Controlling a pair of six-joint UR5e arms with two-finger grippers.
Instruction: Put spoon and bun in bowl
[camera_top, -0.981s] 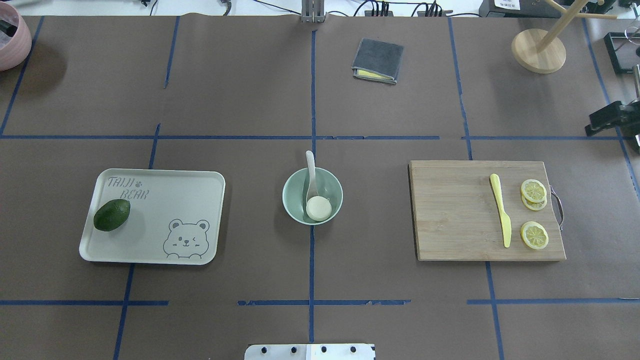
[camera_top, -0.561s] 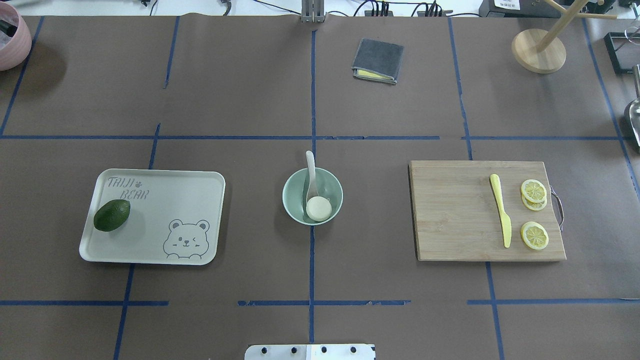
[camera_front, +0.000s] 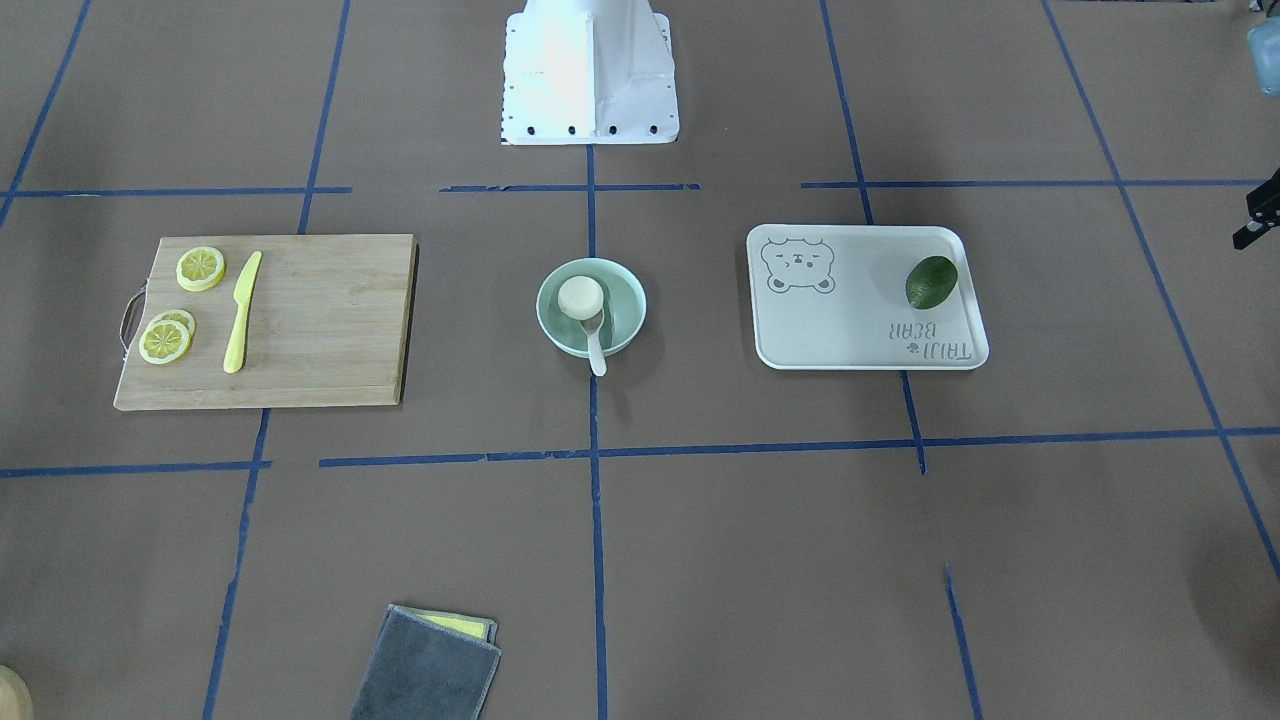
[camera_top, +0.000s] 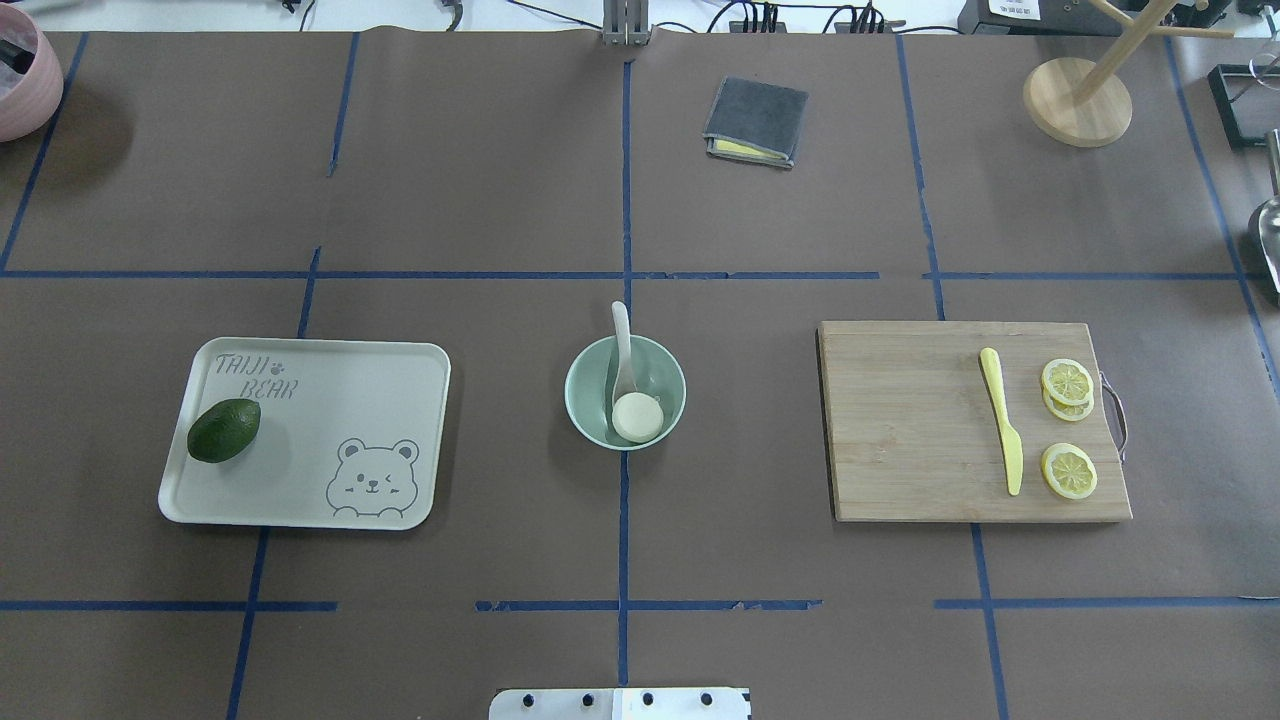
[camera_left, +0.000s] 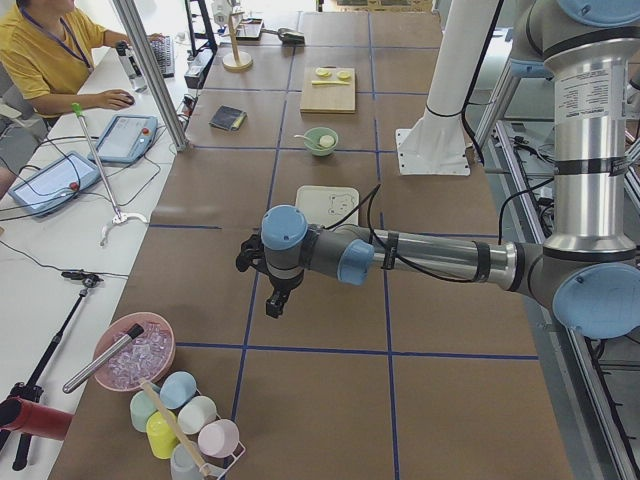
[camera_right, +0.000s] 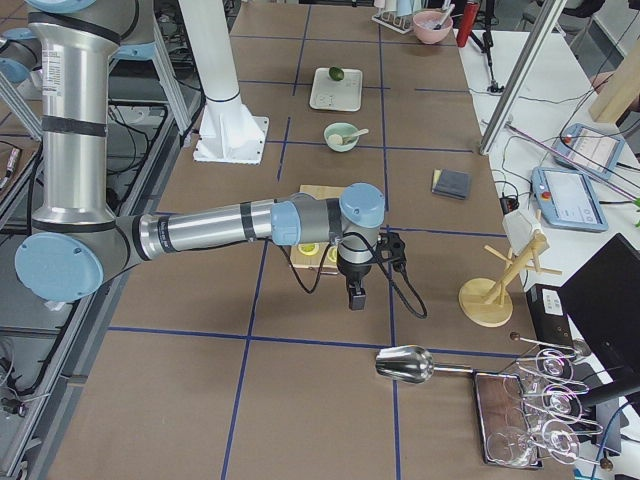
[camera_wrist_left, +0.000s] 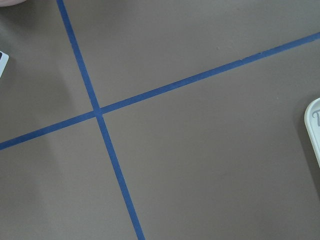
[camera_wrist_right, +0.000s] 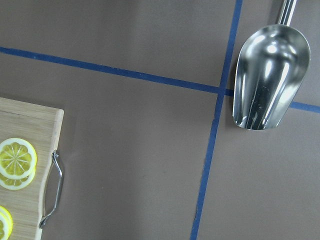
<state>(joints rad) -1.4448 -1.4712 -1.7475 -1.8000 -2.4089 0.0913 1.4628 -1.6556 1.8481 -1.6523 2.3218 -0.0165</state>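
The pale mint-green bowl (camera_top: 583, 400) stands at the table's centre, also in the front-facing view (camera_front: 627, 300). The white bun (camera_top: 637, 417) lies inside it. The off-white spoon (camera_top: 622, 345) has its scoop in the bowl beside the bun and its handle sticks out over the far rim. My left gripper (camera_left: 272, 300) hangs over bare table far to the left of the tray. My right gripper (camera_right: 355, 292) hangs just past the cutting board's right end. Both show clearly only in the side views, so I cannot tell whether they are open or shut. Neither holds anything that I can see.
An off-white bear tray (camera_top: 350, 410) with a green avocado (camera_top: 223, 430) lies left of the bowl. A wooden cutting board (camera_top: 900, 420) with a yellow knife (camera_top: 1001, 420) and lemon slices (camera_top: 1067, 380) lies right. A metal scoop (camera_wrist_right: 267, 80), grey cloth (camera_top: 755, 122) and wooden stand (camera_top: 1077, 100) sit farther off.
My right gripper has left the overhead view's right edge, uncovering the metal scoop. The bowl, bun and spoon have not moved.
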